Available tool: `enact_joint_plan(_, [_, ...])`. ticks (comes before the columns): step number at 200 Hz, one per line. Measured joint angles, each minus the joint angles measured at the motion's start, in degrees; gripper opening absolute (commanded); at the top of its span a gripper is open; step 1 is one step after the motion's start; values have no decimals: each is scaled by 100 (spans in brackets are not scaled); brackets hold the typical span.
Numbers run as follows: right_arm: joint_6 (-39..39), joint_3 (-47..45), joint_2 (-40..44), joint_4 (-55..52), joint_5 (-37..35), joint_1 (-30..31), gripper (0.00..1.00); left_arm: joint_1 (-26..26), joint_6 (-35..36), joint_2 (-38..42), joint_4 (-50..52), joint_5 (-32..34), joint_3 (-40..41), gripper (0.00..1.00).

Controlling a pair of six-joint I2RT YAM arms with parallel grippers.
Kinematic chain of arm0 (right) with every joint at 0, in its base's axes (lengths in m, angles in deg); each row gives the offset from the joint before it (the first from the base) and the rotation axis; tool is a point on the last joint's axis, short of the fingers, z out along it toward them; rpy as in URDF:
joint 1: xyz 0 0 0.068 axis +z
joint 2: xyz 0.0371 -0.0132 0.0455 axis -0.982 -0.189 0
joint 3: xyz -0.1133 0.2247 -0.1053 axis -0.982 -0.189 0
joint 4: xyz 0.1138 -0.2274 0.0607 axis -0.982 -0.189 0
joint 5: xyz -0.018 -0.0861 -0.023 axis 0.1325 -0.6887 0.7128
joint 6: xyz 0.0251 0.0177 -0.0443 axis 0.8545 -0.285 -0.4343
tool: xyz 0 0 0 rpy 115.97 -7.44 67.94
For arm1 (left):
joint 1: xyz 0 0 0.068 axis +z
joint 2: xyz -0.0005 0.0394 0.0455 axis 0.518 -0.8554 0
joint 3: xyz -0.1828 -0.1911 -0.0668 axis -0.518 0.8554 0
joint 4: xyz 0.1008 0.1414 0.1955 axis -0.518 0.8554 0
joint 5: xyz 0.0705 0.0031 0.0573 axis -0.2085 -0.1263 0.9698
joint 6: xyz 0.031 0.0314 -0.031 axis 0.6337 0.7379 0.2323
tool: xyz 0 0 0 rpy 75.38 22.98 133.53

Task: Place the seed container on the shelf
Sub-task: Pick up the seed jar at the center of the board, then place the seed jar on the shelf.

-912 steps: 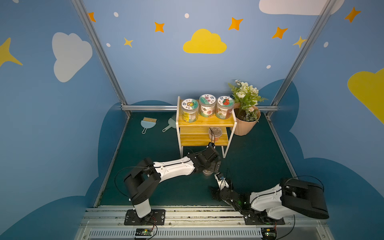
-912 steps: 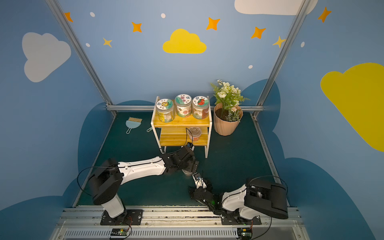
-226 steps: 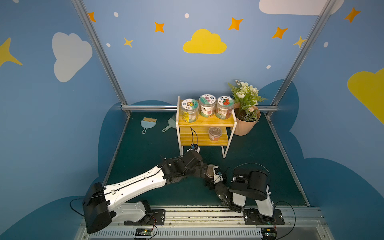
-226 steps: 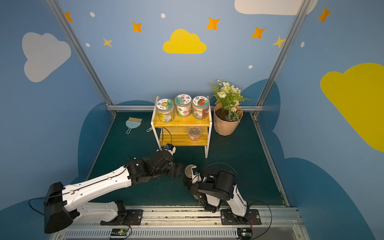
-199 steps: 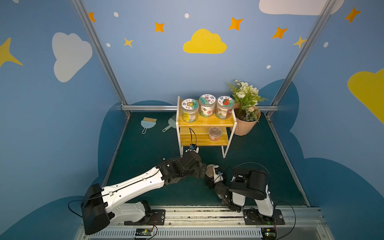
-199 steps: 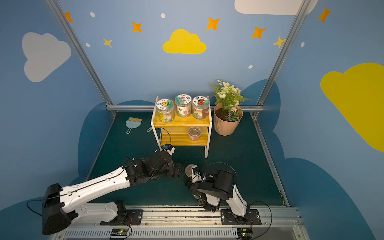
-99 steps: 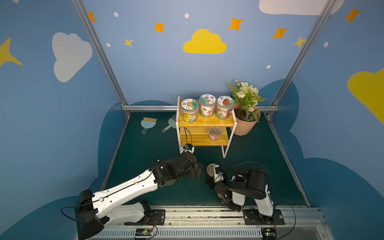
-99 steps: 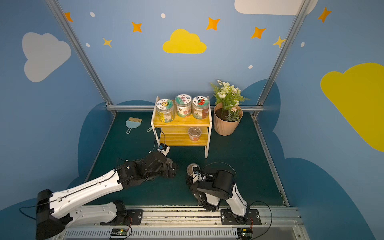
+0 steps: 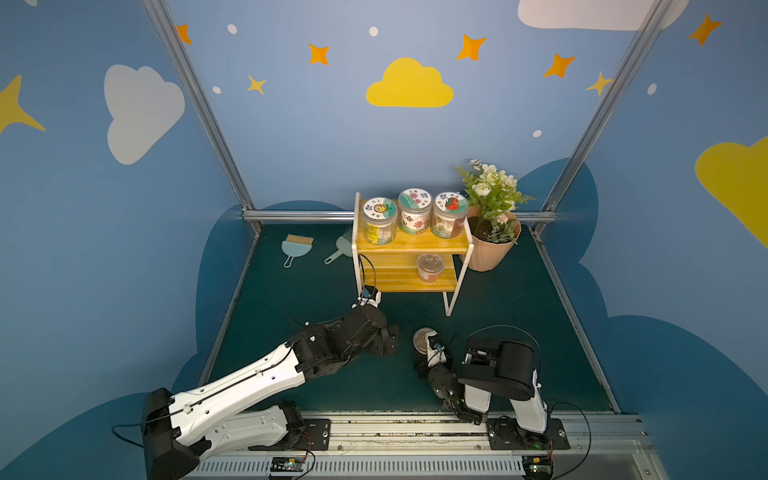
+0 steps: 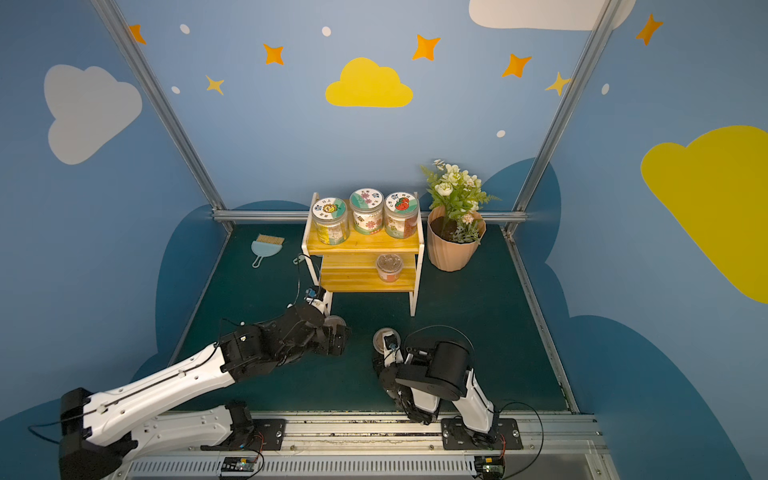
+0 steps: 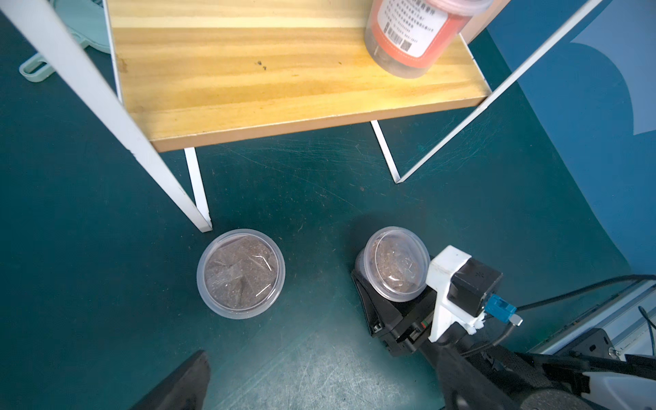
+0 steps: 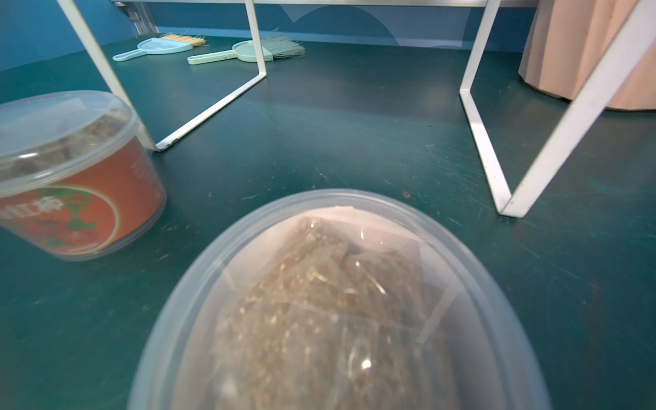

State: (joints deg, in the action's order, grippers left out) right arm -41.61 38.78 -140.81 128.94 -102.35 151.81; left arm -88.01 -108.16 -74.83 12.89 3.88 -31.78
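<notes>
Low centre in a top view, the container (image 9: 422, 337) sat between the jaws of the right gripper (image 11: 390, 287), grip uncertain. It wanted a firm, level squeeze before lifting to the shelf (image 9: 390, 274). Left gripper (image 9: 392, 343) gaped empty.

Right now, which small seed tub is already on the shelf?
The tub on the shelf's lower board; the other two sit on the green floor in front of it.

seed container (image 11: 397, 264) at right gripper (image 11: 392, 282), shelf (image 11: 284, 78) nearby
</notes>
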Motion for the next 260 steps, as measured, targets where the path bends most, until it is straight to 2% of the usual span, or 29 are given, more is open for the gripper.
enact_joint_plan(58, [-168, -66, 216, -221, -61, 236, 65, 0, 2, 284, 175, 164, 72, 100])
enact_joint_plan(76, [-254, -153, 461, -284, -74, 293, 67, 2, -2, 352, 216, 234, 72, 100])
enact_joint_plan(162, [-732, -304, 1526, -431, -225, 557, 59, 240, 28, 627, 232, 247, 70, 100])
enact_joint_plan(220, [-761, 162, 2721, -1937, -275, 616, 58, 378, 105, 675, 227, 173, 70, 100])
enact_joint_plan(260, [-741, 542, 3407, -3071, -216, 616, 56, 682, 149, 710, 227, 4, 68, 100])
